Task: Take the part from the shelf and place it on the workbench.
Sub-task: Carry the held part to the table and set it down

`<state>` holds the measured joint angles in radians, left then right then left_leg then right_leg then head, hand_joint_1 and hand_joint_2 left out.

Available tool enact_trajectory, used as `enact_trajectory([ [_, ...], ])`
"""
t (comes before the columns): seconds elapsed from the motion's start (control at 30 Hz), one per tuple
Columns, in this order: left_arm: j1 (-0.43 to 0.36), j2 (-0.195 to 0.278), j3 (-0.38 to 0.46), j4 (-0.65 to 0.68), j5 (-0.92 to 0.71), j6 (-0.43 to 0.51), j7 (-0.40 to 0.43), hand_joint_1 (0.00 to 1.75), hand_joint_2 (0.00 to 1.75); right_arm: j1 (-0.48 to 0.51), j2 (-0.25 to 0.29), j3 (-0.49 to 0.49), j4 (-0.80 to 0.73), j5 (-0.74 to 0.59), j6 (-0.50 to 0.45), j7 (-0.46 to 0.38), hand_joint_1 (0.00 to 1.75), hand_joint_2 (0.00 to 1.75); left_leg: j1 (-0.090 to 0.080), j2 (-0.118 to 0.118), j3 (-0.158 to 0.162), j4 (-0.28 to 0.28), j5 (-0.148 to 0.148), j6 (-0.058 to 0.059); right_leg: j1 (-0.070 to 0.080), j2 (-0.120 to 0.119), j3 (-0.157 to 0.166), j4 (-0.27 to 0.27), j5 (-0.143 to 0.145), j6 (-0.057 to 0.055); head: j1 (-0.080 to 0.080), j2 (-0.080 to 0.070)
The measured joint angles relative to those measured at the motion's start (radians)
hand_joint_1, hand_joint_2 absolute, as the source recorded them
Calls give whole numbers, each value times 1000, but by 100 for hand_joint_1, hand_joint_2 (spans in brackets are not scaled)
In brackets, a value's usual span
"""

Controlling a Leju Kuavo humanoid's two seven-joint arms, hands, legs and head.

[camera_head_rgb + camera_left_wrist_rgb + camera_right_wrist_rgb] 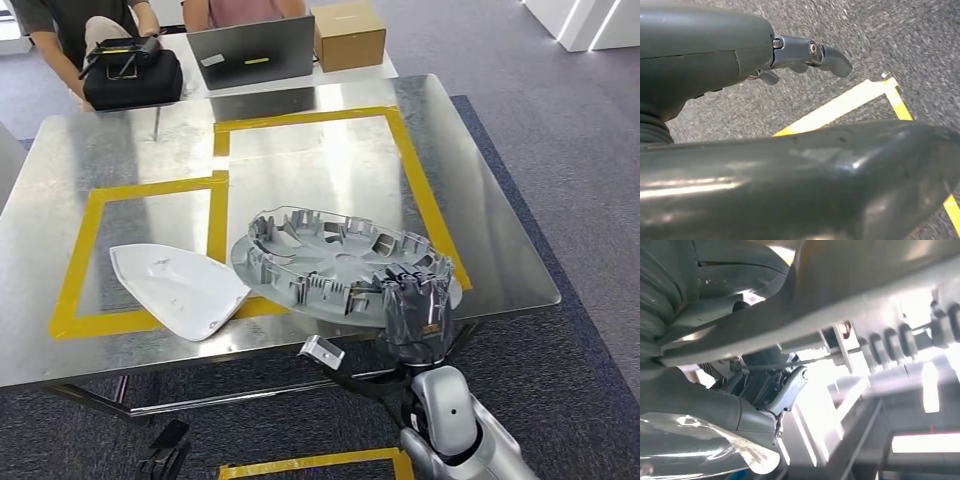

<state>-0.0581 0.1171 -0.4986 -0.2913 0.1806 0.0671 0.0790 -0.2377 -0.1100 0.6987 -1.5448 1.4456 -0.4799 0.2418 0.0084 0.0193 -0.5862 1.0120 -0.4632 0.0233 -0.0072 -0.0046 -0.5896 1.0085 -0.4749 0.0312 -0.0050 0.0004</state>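
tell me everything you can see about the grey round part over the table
The grey round part is a large disc, plastic by the look, slightly tilted with its ribbed inner side up: clips and tabs ring a raised rim. It is held just above the metal workbench, across the yellow tape of the right-hand marked square, its near edge reaching the bench's front edge. The right hand grips that near rim. The white part lies close on its left; whether they touch is unclear.

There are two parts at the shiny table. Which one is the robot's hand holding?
The round grey ribbed part. The right hand grips its near rim at the table edge. The smooth white pointed part lies untouched in the left yellow square.
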Motion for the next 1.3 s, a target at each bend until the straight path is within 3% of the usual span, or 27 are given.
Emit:
enact_trajectory([
  [0.07,0,0,1,5,-5,4,2,0,0,-19,-7,0,19,-51,52,8,175,175,1,0,1,-2,2,-4,1,0,-1,0,0,-4,0,0],
  [0.23,1,-1,6,16,-13,10,6,0,0,-55,-19,-25,64,-192,193,37,175,175,5,0,1,-4,3,-27,5,-1,-1,2,0,-8,1,0],
  [0.73,1,-2,11,32,-25,14,13,0,0,-94,-34,-80,116,-250,267,52,175,175,1,0,-1,0,2,-28,1,-1,0,1,2,-6,1,0],
  [1.17,0,2,35,39,-99,20,22,0,0,-198,-90,-119,269,-234,303,-108,175,175,1,0,-1,1,3,-28,0,0,0,1,4,-5,1,0],
  [1.3,0,4,41,39,-122,31,25,0,175,-212,-90,-119,300,-251,300,-123,0,175,1,0,-1,1,3,-28,0,0,0,1,4,-5,1,0],
])
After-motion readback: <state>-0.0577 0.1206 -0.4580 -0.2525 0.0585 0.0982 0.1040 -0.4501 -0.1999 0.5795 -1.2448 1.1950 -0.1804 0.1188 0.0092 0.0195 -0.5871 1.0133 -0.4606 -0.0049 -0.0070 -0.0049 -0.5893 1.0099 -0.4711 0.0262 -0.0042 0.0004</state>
